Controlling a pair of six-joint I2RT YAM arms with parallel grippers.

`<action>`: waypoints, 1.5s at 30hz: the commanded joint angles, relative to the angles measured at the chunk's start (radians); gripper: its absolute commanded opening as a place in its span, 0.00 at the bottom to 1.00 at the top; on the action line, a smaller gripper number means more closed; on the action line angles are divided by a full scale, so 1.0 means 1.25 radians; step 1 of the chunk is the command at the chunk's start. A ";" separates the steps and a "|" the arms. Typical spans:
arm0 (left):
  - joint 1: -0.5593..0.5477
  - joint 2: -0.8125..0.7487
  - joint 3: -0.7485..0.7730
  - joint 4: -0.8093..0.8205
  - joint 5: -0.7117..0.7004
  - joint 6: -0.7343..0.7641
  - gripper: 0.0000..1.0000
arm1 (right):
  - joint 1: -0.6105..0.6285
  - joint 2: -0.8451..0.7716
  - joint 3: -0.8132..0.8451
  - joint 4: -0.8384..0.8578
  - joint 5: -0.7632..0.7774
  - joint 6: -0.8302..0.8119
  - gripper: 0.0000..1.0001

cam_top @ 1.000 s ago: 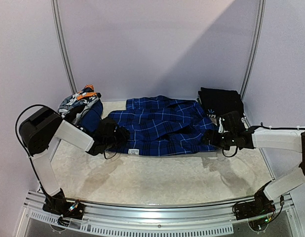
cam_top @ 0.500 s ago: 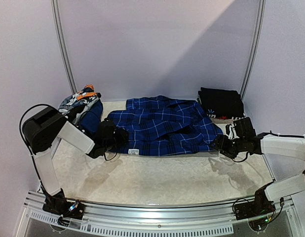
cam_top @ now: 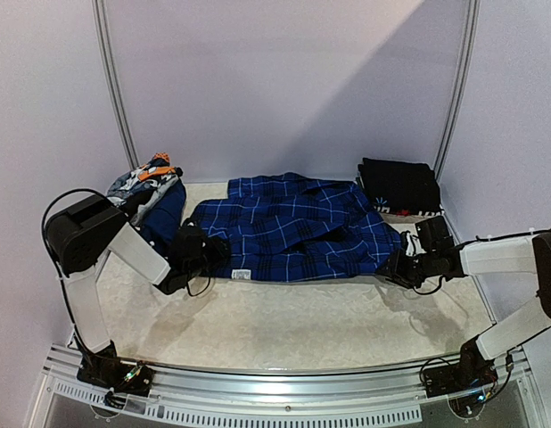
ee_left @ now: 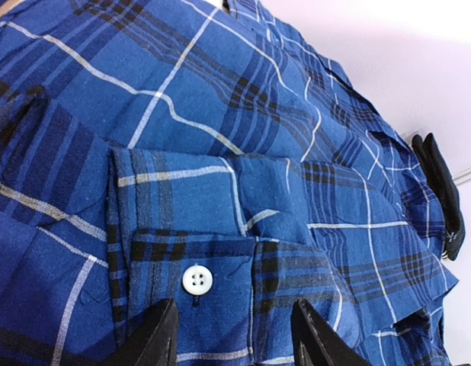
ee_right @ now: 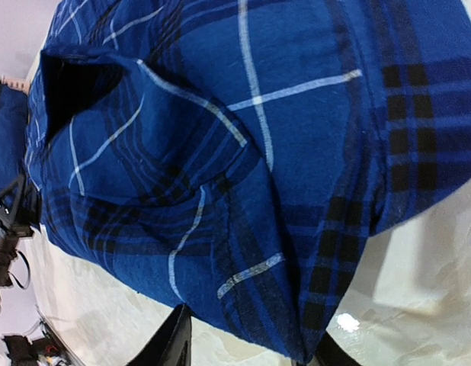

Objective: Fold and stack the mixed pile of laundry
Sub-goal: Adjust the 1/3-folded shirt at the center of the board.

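Note:
A blue plaid shirt (cam_top: 289, 227) lies spread across the middle of the table. My left gripper (cam_top: 213, 252) sits at its left edge. In the left wrist view its jaws (ee_left: 235, 339) stand apart over a cuff with a white button (ee_left: 197, 279), and the cloth between them lies flat. My right gripper (cam_top: 389, 265) is at the shirt's right corner. There its fingers (ee_right: 173, 339) straddle the hanging hem of the shirt (ee_right: 243, 152), with a gap still showing. A grey, white and orange patterned heap (cam_top: 143, 181) lies at the back left.
A folded black garment (cam_top: 398, 185) rests at the back right, just behind the right arm. Metal frame posts (cam_top: 115, 80) rise on both sides of the back wall. A metal rail (cam_top: 275, 392) runs along the near table edge.
My right gripper has slid toward the near side, from the shirt's side to its lower right corner, and its jaws have narrowed. The left gripper has shifted slightly left and narrowed a little.

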 commanded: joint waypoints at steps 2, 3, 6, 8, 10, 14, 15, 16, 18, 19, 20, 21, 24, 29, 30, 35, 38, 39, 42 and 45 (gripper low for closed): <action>0.008 0.036 -0.029 -0.004 -0.011 0.007 0.51 | -0.013 0.019 0.012 0.020 -0.004 -0.007 0.37; 0.008 0.038 -0.030 -0.003 -0.011 0.008 0.51 | -0.013 0.023 0.014 0.023 -0.004 -0.007 0.35; 0.008 0.042 -0.032 -0.003 -0.013 0.013 0.50 | -0.013 0.033 0.021 0.028 -0.007 -0.005 0.31; 0.008 0.041 -0.033 -0.010 -0.016 0.020 0.50 | -0.013 0.041 0.024 0.028 -0.007 -0.005 0.27; 0.008 0.039 -0.033 -0.023 -0.022 0.024 0.49 | -0.013 0.044 0.026 0.027 -0.004 -0.005 0.24; 0.008 0.036 -0.029 -0.038 -0.025 0.031 0.49 | -0.013 0.048 0.030 0.027 0.006 -0.003 0.17; 0.008 0.036 -0.029 -0.039 -0.024 0.032 0.49 | -0.013 0.051 0.032 0.027 0.007 -0.002 0.15; 0.008 0.037 -0.030 -0.039 -0.025 0.034 0.49 | -0.013 0.053 0.033 0.028 0.010 -0.002 0.13; 0.008 0.036 -0.032 -0.040 -0.028 0.037 0.49 | -0.013 0.060 0.036 0.028 0.014 -0.003 0.10; 0.008 0.035 -0.033 -0.040 -0.030 0.040 0.49 | -0.013 0.063 0.039 0.028 0.016 -0.003 0.09; 0.008 0.035 -0.034 -0.040 -0.032 0.042 0.48 | -0.013 0.066 0.040 0.028 0.017 -0.002 0.07; 0.008 0.035 -0.035 -0.040 -0.033 0.044 0.48 | -0.014 0.069 0.042 0.026 0.020 -0.003 0.06; 0.008 0.032 -0.035 -0.042 -0.036 0.049 0.48 | -0.014 0.072 0.048 0.017 0.029 -0.008 0.02; 0.008 0.030 -0.037 -0.044 -0.039 0.053 0.48 | -0.017 0.067 0.052 0.003 0.044 -0.015 0.00; 0.008 0.030 -0.037 -0.044 -0.040 0.053 0.48 | -0.021 0.065 0.053 -0.003 0.047 -0.019 0.00; 0.008 0.029 -0.040 -0.051 -0.056 0.062 0.48 | -0.070 0.027 0.047 -0.068 0.088 -0.035 0.00; 0.008 0.031 -0.040 -0.053 -0.063 0.065 0.48 | -0.095 -0.006 0.035 -0.104 0.121 -0.037 0.00; 0.008 0.033 -0.040 -0.052 -0.065 0.066 0.48 | -0.098 -0.013 0.032 -0.110 0.127 -0.037 0.00; 0.007 0.032 -0.041 -0.054 -0.067 0.067 0.47 | -0.099 -0.015 0.026 -0.112 0.118 -0.036 0.00; 0.006 0.025 -0.040 -0.062 -0.065 0.068 0.47 | -0.098 -0.008 0.018 -0.110 0.091 -0.037 0.01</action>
